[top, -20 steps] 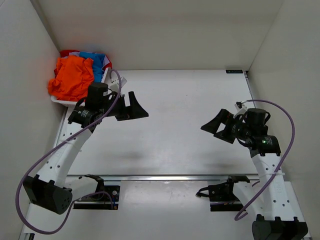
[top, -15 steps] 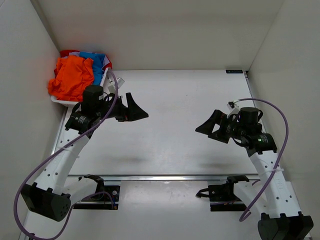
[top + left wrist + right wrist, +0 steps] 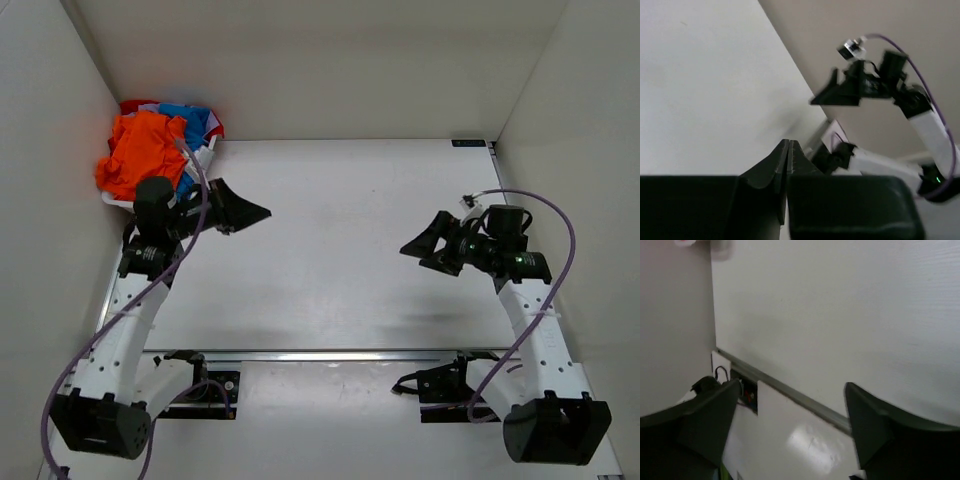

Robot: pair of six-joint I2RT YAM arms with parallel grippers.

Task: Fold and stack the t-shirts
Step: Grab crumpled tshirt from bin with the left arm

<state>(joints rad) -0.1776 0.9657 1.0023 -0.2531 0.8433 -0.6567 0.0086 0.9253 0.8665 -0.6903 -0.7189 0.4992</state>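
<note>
**Left arm swings back toward the laundry corner; folding has yet to begin**

Your right gripper [image 3: 413, 257] hangs over the table [image 3: 350, 190] with fingers spread wide and empty, barely shifted in the last half second. Your left gripper [image 3: 255, 212], fingers pinched together on nothing, has pulled back from mid-table toward the far-left corner. There the t-shirts [image 3: 160, 140] lie heaped in the white basket [image 3: 113, 200], the orange t-shirt [image 3: 135, 165] on top, the blue t-shirt [image 3: 190, 118] and red t-shirt [image 3: 135, 104] behind. None is laid out, so a first pick looks likely next.

Robot lab test cell: plain white walls [image 3: 330, 60], white table [image 3: 350, 200], 2 bolted arms [image 3: 125, 315].
</note>
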